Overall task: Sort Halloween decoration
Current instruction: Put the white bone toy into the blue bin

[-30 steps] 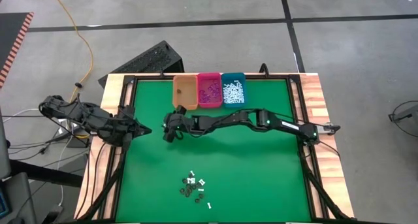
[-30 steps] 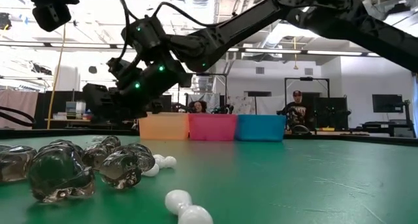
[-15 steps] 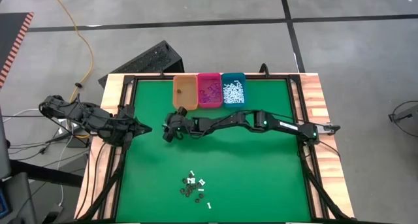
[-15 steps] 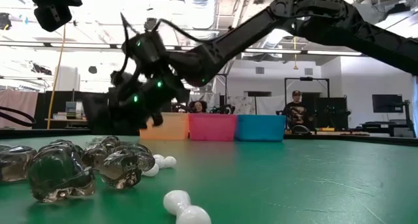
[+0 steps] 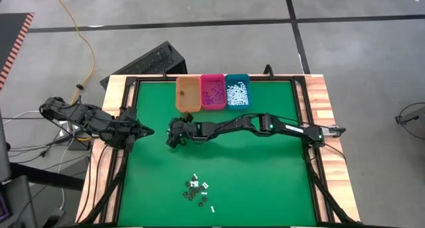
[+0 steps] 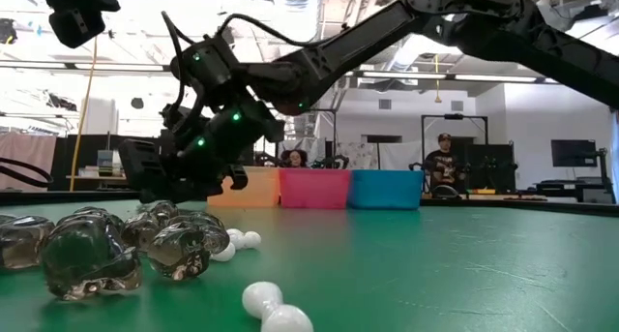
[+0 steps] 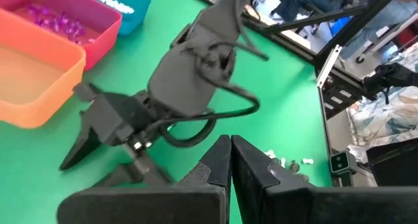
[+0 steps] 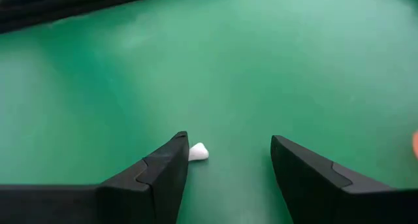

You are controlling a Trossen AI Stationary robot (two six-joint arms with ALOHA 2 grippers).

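The Halloween decoration pieces lie in a small pile (image 5: 198, 190) near the table's front edge. In the low view they show up close as dark clear bits (image 6: 97, 247) and a white stick (image 6: 275, 309). My right gripper (image 5: 171, 139) hangs open, low over the green mat left of centre, far from the pile. One white piece (image 8: 198, 152) lies on the mat between its fingers, close beside one fingertip (image 8: 177, 144). My left gripper (image 7: 230, 143) waits shut at the table's left edge (image 5: 149, 131), holding nothing.
Three bins stand in a row at the far edge: orange (image 5: 188, 94), pink (image 5: 213, 92) with purple bits, teal (image 5: 237, 92) with white pieces. My right arm (image 5: 265, 125) stretches across the table's middle. People sit in the room behind the table (image 6: 440, 163).
My right gripper has sunk a little toward the mat and the table's near edge, and it has rolled about its own axis. It stays open. The pile has not moved.
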